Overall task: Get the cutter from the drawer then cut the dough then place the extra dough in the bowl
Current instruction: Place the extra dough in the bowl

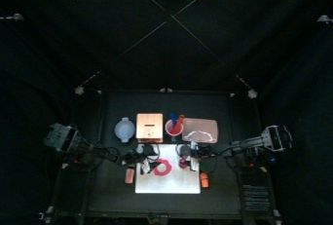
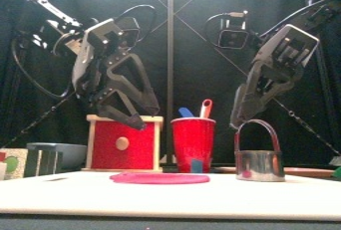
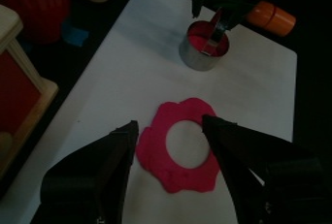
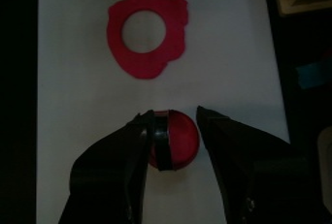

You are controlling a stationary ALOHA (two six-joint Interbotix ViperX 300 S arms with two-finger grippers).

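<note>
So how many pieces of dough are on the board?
2: a ring lying flat on the white board, and a round piece inside the cutter standing beside it. More may be hidden.

seen from above, bare cutting board (image 1: 169, 184) is lying open at the dough ring's (image 2: 160, 178) 6 o'clock; the cutter (image 2: 260, 164) is standing at 3, wooden box (image 2: 123, 142) and red cup (image 2: 193, 139) crowding 12.

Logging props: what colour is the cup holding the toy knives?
The cup is red, clearest in front view.
</note>
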